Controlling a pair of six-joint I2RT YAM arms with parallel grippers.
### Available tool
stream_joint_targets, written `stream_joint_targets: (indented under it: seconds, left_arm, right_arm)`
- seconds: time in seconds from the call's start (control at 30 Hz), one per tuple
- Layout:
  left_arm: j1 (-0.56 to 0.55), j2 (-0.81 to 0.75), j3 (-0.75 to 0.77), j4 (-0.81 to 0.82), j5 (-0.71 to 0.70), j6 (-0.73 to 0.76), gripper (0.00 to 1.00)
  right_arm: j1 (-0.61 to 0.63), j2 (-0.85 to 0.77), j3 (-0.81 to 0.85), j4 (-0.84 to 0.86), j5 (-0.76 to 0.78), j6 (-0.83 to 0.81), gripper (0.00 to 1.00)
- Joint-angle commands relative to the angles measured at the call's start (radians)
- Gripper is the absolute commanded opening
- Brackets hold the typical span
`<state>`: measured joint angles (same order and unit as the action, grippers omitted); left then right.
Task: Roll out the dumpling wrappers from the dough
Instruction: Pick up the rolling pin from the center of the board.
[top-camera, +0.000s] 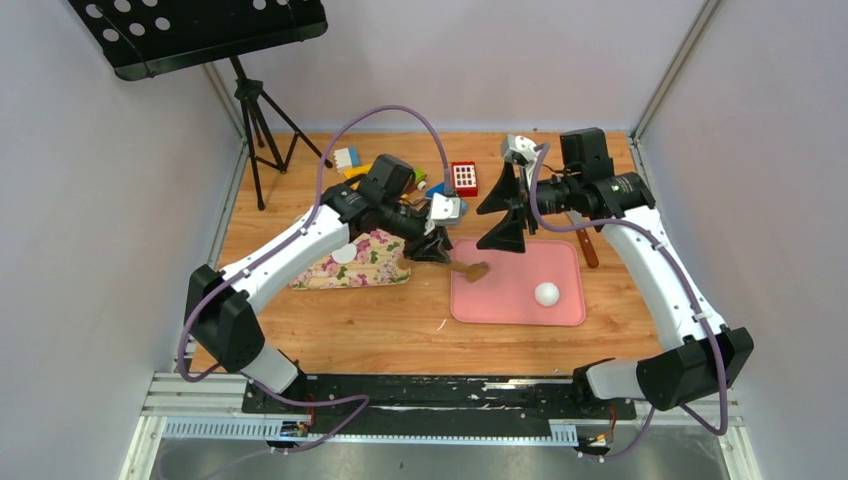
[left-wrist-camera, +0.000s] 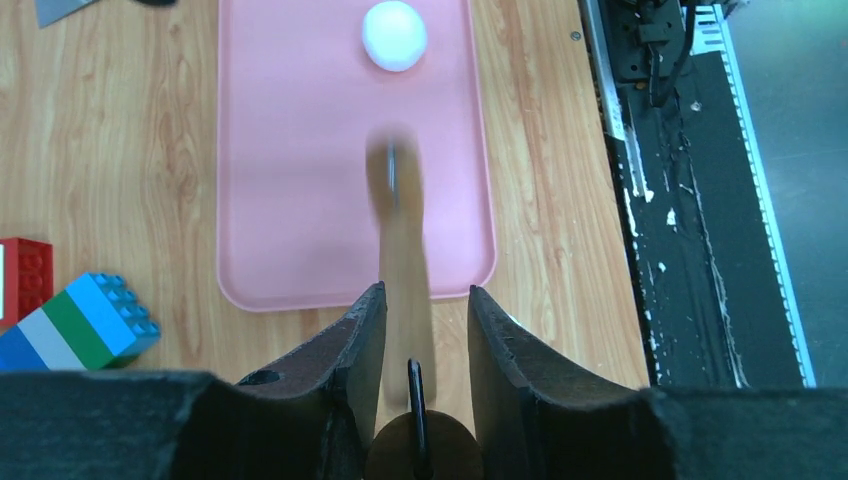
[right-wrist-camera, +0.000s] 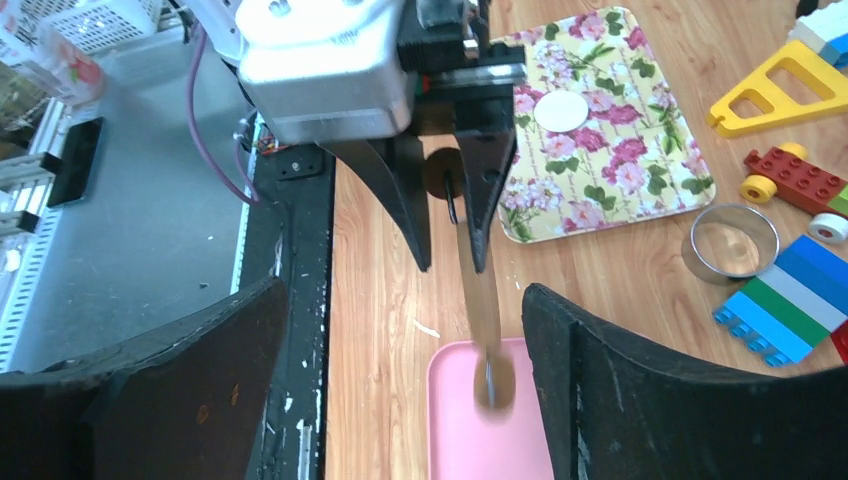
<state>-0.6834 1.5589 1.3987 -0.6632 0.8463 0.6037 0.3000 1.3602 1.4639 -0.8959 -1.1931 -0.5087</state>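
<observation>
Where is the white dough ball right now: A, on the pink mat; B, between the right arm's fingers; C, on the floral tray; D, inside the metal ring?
A: the dough ball rests on the pink mat, touching nothing else.

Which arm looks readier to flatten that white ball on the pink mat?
Left. The left gripper is shut on the wooden spatula, whose free end hangs over the pink mat, pointing toward the dough ball. The right gripper stands open and empty.
</observation>
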Motion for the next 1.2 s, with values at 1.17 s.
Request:
stream_joint_targets:
  seconds: [1.17]
  left_arm:
    - [0.105, -0.160, 0.186, 0.408, 0.030, -0.695, 0.00]
  right_arm:
    - [-0.062, -0.067, -0.761, 1.693, -0.016, 0.694, 1.00]
